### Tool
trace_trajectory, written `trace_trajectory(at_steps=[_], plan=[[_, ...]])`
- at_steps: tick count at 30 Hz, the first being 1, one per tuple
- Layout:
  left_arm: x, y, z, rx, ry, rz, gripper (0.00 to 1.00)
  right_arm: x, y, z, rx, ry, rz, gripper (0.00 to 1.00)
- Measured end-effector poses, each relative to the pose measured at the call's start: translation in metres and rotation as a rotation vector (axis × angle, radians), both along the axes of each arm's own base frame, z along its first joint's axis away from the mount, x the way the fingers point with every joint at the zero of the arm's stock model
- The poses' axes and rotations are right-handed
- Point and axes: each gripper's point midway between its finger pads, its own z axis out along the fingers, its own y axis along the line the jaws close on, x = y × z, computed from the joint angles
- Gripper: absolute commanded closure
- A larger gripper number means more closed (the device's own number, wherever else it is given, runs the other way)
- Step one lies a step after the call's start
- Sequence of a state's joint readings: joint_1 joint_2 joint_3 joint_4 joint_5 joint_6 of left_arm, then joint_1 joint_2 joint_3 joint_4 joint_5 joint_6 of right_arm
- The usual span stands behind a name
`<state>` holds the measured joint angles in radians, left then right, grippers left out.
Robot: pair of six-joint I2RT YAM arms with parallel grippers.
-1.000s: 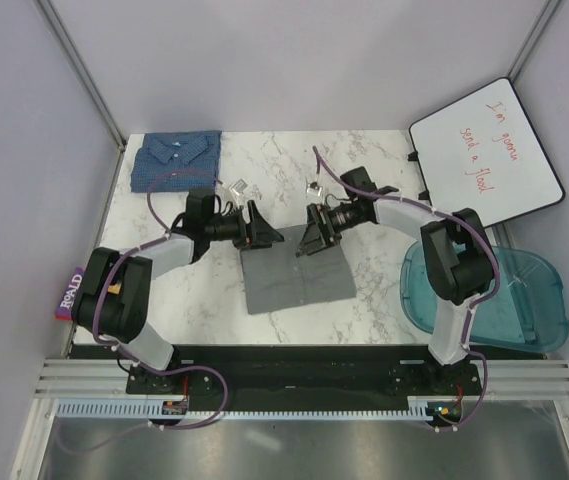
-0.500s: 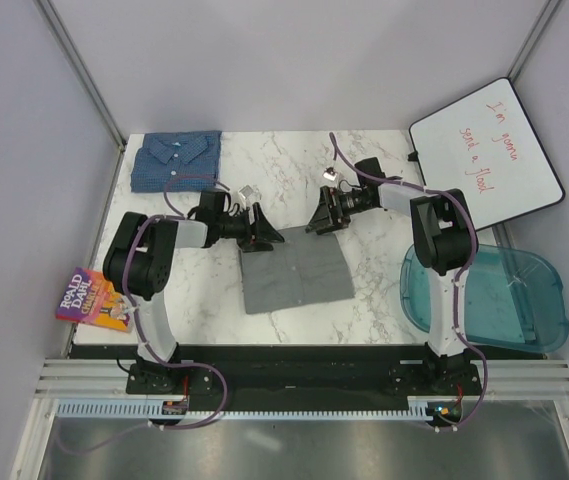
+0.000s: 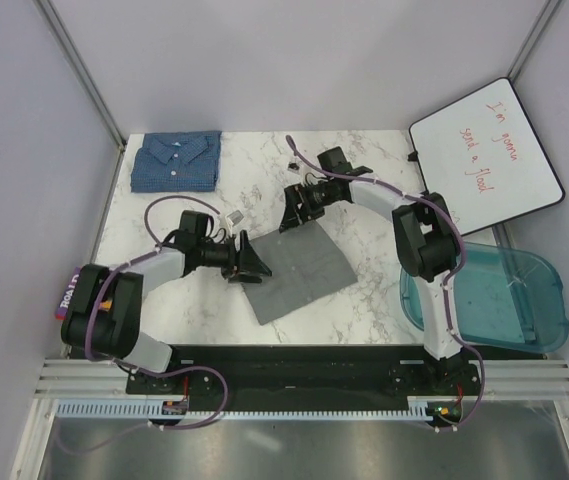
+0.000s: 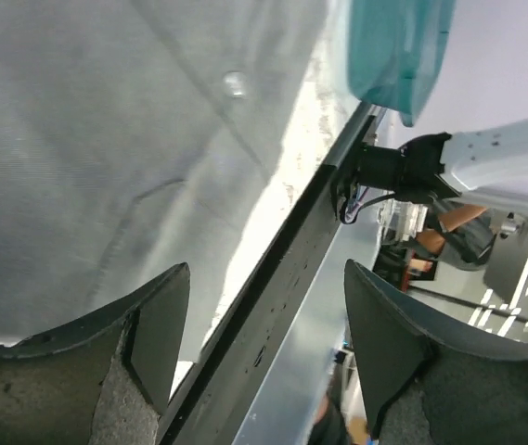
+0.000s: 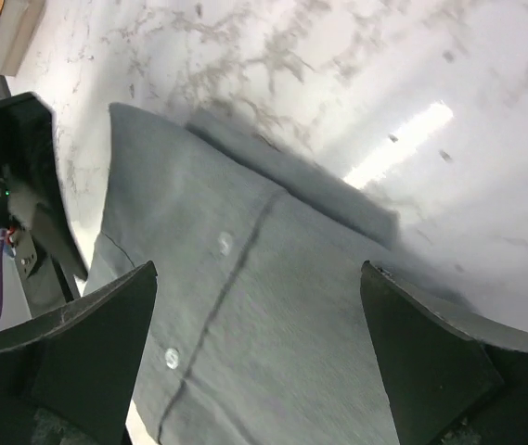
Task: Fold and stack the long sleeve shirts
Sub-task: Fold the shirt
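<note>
The mid-grey shirt [image 3: 299, 272] lies folded into a flat rectangle at the table's middle, turned at an angle. Its button placket shows in the right wrist view [image 5: 245, 306], and it also fills the upper left of the left wrist view [image 4: 106, 139]. The blue checked shirt [image 3: 176, 161] lies folded at the far left corner. My left gripper [image 3: 249, 262] is open and empty at the grey shirt's left corner [image 4: 264, 362]. My right gripper [image 3: 294, 212] is open and empty just above the grey shirt's far corner [image 5: 259, 362].
A whiteboard [image 3: 489, 150] with red writing leans at the far right. A teal plastic tray [image 3: 509, 295] sits on the table's right end and shows in the left wrist view [image 4: 398, 46]. A colourful book [image 3: 67, 297] peeks out behind my left arm's elbow.
The grey shirt has turned from square-on to diagonal. My left gripper moved nearer and left along its edge. My right gripper moved left to the shirt's far corner.
</note>
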<state>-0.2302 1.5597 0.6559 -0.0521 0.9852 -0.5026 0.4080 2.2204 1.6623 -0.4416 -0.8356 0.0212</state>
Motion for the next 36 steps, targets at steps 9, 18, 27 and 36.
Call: trace_trajectory(at_steps=[9,18,27,36], plan=[[0.074,0.017,0.074,0.052,-0.377,0.022,0.32,-0.024,-0.009,0.065,-0.084,-0.143,-0.029,0.15],[0.152,0.034,0.031,0.298,-0.479,-0.045,0.43,-0.11,-0.071,0.038,-0.249,-0.037,-0.007,0.61],[0.112,0.046,-0.031,0.478,-0.378,-0.218,0.69,-0.123,-0.103,-0.043,-0.487,0.114,0.031,0.66],[0.017,0.035,-0.022,0.502,-0.329,-0.452,0.46,0.013,-0.084,-0.036,-0.619,-0.2,-0.031,0.62]])
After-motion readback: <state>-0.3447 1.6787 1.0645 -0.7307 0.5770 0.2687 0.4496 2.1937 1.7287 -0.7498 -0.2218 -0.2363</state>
